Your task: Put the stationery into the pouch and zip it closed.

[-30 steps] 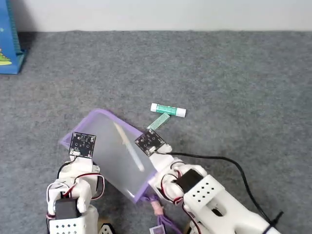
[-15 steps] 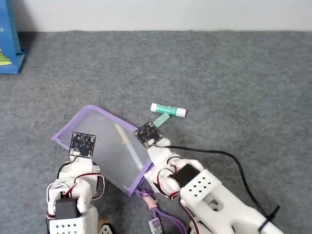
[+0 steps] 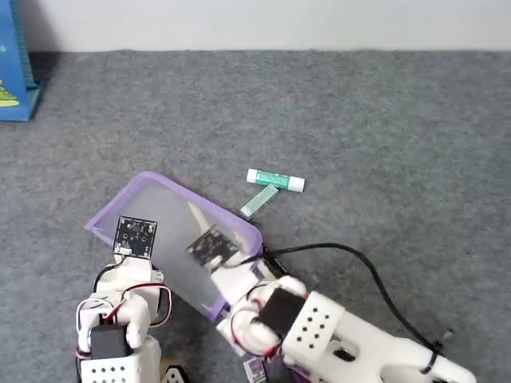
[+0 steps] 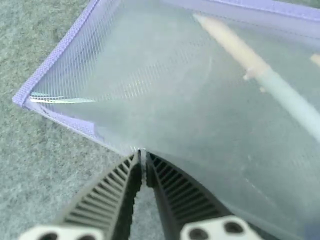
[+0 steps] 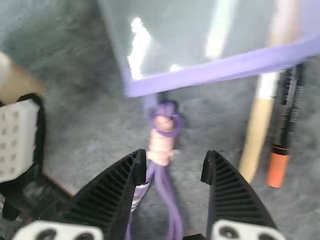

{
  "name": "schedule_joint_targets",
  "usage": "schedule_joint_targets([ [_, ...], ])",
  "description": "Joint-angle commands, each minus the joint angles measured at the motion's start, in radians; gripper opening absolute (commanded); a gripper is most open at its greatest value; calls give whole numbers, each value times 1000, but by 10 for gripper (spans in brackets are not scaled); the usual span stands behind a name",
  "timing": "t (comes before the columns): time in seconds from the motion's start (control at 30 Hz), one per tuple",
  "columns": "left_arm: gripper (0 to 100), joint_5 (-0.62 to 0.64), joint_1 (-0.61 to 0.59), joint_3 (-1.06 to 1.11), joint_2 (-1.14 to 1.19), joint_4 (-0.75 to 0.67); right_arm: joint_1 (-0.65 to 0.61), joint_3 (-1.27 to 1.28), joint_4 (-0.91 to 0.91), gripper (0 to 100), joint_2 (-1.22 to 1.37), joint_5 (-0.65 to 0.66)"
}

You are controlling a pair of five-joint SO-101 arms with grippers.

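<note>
Purple-edged pouch (image 4: 165, 95) blurs the pen (image 4: 280, 90) inside; left fingers (image 4: 120, 192) pinch its edge, right fingers (image 5: 117, 187) gape astride its cord (image 5: 162, 145).

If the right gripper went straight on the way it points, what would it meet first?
Probably the zipper pull cord, whose pink bead sits between the open fingers of the right gripper. The purple edge of the pouch lies just beyond. Its height above the cord is unclear.
</note>
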Motion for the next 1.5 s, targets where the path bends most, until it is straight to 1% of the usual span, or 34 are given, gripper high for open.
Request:
schedule_joint_targets([
  [0.0,16,-5,-5,-12,-12,3,-38,3,-28,198,-16,-18],
  [0.27,16,-5,-5,-12,-12,3,-38,166,-194,198,-16,-17],
  [0.6,16,-5,-5,-12,-12,3,-38,204,-219,197,-15,-18],
  [0.8,16,-5,-5,-12,-12,3,-33,318,-363,197,-15,-17],
  [0.93,16,-5,-5,-12,-12,3,-33,324,-378,195,-15,-17],
  [1.0,16,-5,-5,-12,-12,3,-33,324,-381,155,-15,-17],
  [1.1,16,-5,-5,-12,-12,3,-31,324,-381,13,-15,-12],
  [1.13,16,-5,-5,-12,-12,3,-31,324,-381,2,-15,-12],
  [1.2,16,-5,-5,-12,-12,3,-30,325,-375,42,-15,-12],
  [1.3,16,-5,-5,-12,-12,3,16,319,-374,3,-16,-9],
  [1.33,16,-5,-5,-12,-12,3,44,316,-374,8,-24,-3],
  [1.47,16,-5,-5,-12,-12,3,156,265,-331,8,-28,104],
])
